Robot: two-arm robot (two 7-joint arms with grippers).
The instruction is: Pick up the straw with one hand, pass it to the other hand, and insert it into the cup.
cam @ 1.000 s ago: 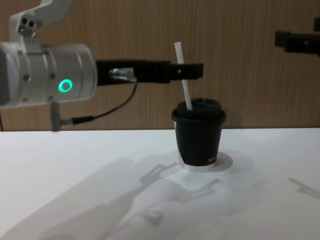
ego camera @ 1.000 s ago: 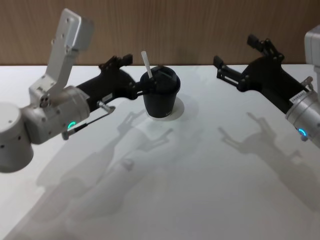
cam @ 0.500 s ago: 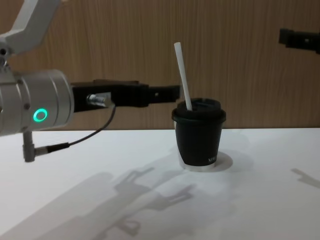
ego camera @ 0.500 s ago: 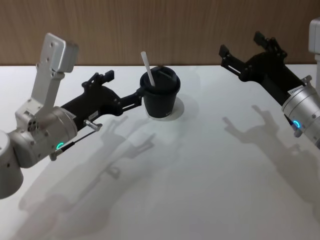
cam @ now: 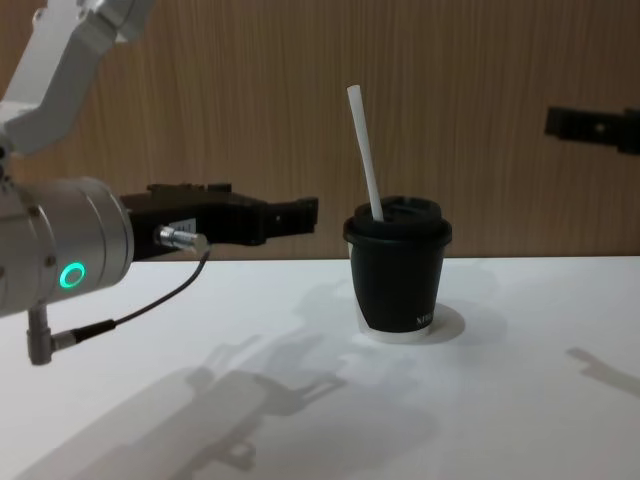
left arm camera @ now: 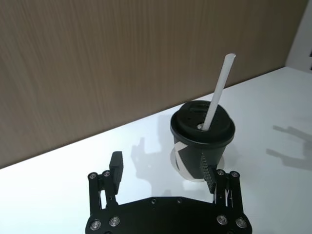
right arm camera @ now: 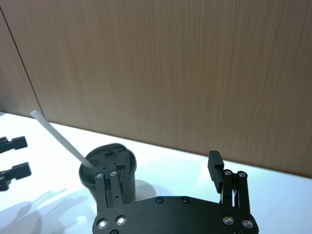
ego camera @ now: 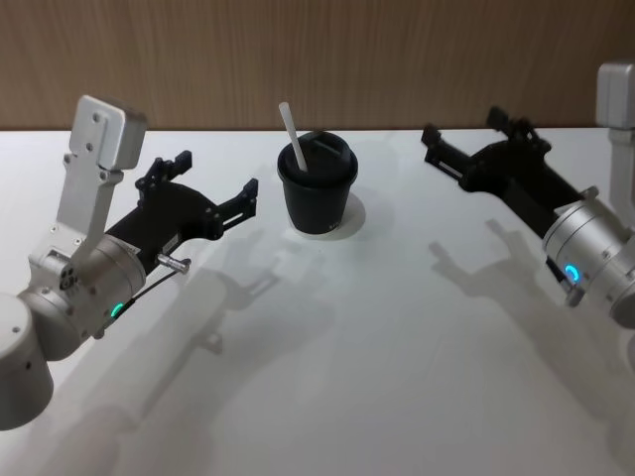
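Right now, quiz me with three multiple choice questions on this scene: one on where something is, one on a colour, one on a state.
1. Where is the straw?
A. Lying on the table
B. Standing in the cup's lid
C. Held by a gripper

2. What colour is the cup?
A. Black
B. Red
C. White

3. How is the left gripper?
A. Shut on the straw
B. Shut on the cup
C. Open, holding nothing

Answers:
1 B: it rises tilted out of the lid.
2 A: body and domed lid are black.
3 C: its fingers are spread, beside the cup and apart from it.
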